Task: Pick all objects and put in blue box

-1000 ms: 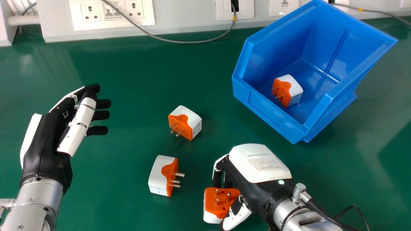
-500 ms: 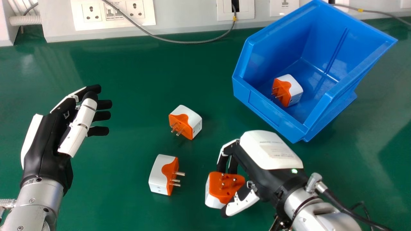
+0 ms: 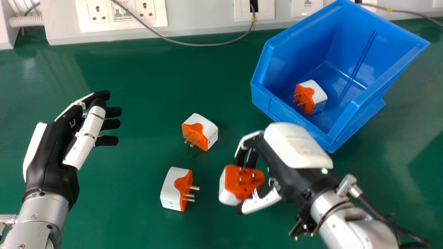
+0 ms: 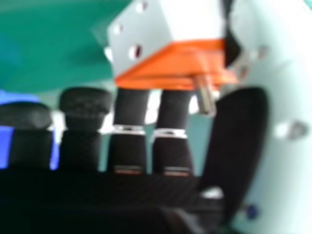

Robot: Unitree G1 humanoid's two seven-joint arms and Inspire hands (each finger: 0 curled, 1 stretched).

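The right hand (image 3: 294, 147) pinches 1 plug adapter (image 3: 232, 177), partly covering it; the left hand (image 3: 46, 152) is relaxed, its forearm (image 3: 45, 214) cut off.

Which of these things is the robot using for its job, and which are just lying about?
Part of the job:
- blue box
- white-and-orange adapter inside it
- two loose adapters
- held adapter, in the right robot hand

Just there:
- wall sockets
- grey cable
- ribbed white tube
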